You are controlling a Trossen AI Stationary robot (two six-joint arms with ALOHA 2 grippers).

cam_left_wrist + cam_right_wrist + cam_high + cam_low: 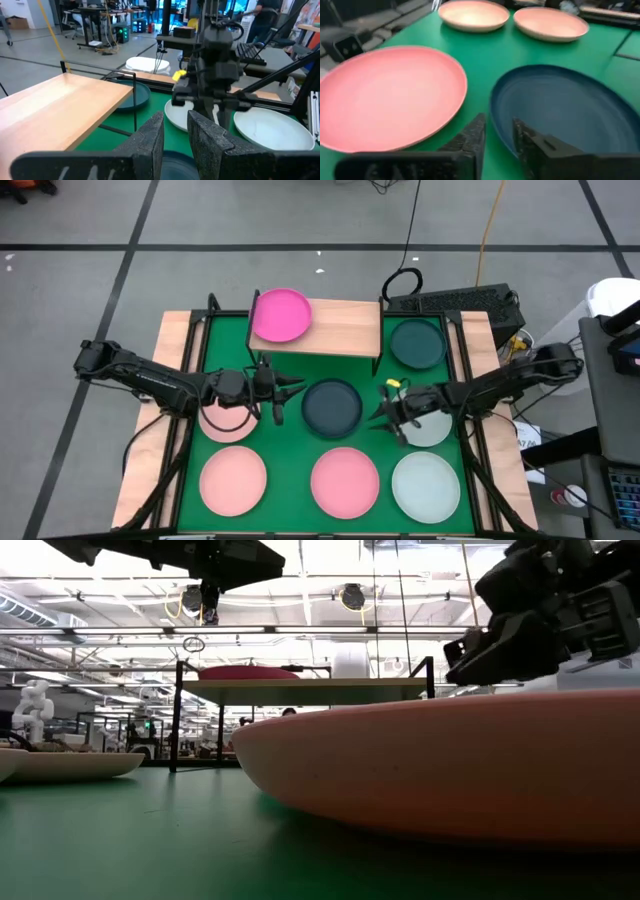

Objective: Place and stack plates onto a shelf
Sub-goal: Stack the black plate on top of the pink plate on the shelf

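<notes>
The light-wood shelf [340,328] stands at the table's far side, with a hot pink plate [280,315] on its left end. A dark teal plate [332,408] lies flat at the table's centre. My left gripper [295,386] hovers at that plate's left edge, open by a narrow gap [176,130], with the plate [172,165] showing below the fingers. My right gripper [378,415] is at the plate's right edge, also narrowly open [497,132]. Both of its fingers are still just outside the plate's rim [495,120].
A second dark teal plate [417,343] lies right of the shelf. A salmon plate [228,422] sits under my left arm and a mint plate [428,428] under my right. Along the near edge lie salmon [233,480], pink [345,482] and mint [425,485] plates.
</notes>
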